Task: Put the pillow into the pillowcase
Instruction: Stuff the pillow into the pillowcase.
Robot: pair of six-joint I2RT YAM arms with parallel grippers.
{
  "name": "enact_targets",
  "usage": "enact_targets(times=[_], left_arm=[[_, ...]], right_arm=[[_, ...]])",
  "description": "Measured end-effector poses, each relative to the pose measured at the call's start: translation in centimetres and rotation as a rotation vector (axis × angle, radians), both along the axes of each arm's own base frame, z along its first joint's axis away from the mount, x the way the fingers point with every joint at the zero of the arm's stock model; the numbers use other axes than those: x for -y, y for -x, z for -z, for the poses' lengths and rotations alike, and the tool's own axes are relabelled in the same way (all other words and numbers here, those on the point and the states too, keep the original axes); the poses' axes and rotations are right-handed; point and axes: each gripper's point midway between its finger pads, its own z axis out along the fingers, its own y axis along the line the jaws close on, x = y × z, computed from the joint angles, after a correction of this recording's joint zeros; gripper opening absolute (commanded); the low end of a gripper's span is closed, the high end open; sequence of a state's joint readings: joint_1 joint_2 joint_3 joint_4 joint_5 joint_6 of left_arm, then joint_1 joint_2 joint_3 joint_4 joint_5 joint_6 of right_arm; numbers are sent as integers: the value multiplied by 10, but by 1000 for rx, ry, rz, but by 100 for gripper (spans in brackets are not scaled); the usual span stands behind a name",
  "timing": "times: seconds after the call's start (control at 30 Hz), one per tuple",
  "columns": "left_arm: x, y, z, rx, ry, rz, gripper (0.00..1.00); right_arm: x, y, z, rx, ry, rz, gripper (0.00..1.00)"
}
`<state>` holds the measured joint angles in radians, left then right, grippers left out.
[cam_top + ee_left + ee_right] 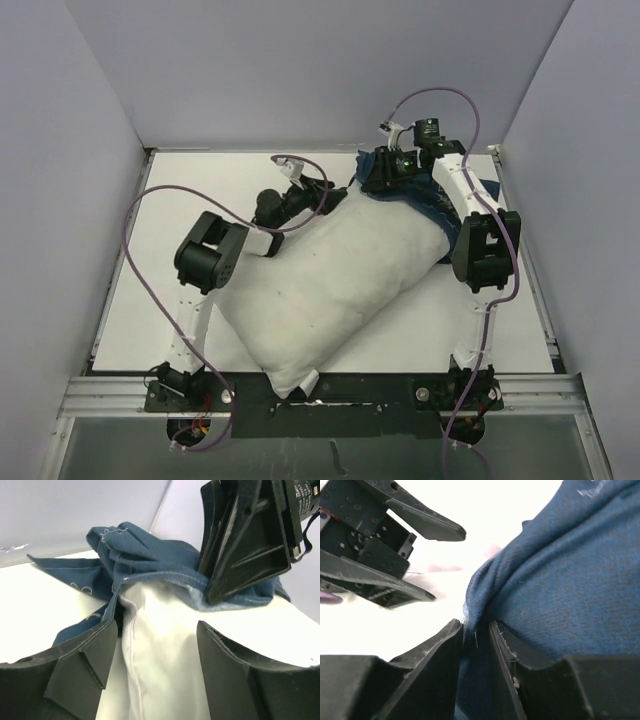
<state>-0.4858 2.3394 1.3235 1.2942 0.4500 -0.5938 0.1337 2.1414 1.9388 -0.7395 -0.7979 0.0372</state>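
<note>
Pillow (pixel 330 290) tip just inside pillowcase (pixel 150 550). Left pincer (pixel 157 630) released. Right pincer (pixel 477 625) has the hem between its jaws, can't tell if it grips. Next: regrip hem, pull over.

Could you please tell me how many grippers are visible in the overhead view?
2. The left gripper is at the far end of the pillow; the right gripper is just right of it, on the bunched pillowcase. None appear hidden.

The white table (pixel 130 300) is carrying the pillow (pixel 330 290), which is lying diagonally across its middle. The navy pillowcase (pixel 437 203) is bunched over the pillow's far right end.
</note>
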Motion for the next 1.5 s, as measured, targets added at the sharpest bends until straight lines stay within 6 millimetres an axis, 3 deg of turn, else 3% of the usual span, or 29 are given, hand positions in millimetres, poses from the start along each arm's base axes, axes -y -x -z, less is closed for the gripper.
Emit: enact_targets(times=[0.13, 0.23, 0.33, 0.47, 0.53, 0.63, 0.73, 0.83, 0.9, 0.97, 1.07, 1.2, 1.3, 1.4, 1.5], left_arm=[[-40, 10, -17, -20, -51, -7, 70], [-60, 20, -46, 18, -90, 3, 69], [-61, 38, -75, 84, -166, 46, 71], [-33, 65, -101, 182, -317, 121, 75], [-10, 82, -111, 243, -393, 168, 77], [30, 128, -117, 358, -510, 266, 81], [60, 174, -111, 457, -596, 370, 83], [86, 214, -100, 540, -671, 468, 86], [103, 232, -98, 593, -704, 513, 87], [124, 243, -97, 658, -724, 533, 88], [147, 248, -85, 705, -755, 541, 89], [168, 244, -53, 710, -819, 540, 85], [181, 235, -31, 699, -864, 523, 72], [195, 223, -13, 696, -910, 482, 47], [204, 223, 2, 705, -949, 459, 45]], right_arm=[[-10, -7, -23, 97, 11, -48, 40], [-19, -8, -41, 169, 5, -101, 56], [-29, -3, -62, 241, -16, -178, 74], [-38, 3, -96, 389, -42, -291, 100], [-32, 10, -109, 450, -36, -331, 98], [4, 23, -128, 544, 4, -341, 98], [63, 44, -135, 576, 51, -268, 98], [134, 71, -124, 547, 105, -128, 98], [170, 88, -107, 510, 148, -44, 100], [191, 109, -79, 449, 193, 4, 97], [193, 136, -39, 350, 235, 5, 91], [198, 150, 2, 267, 297, 25, 75], [207, 146, 15, 258, 344, 56, 66], [218, 132, 21, 274, 384, 90, 64], [222, 121, 31, 272, 398, 99, 62]])
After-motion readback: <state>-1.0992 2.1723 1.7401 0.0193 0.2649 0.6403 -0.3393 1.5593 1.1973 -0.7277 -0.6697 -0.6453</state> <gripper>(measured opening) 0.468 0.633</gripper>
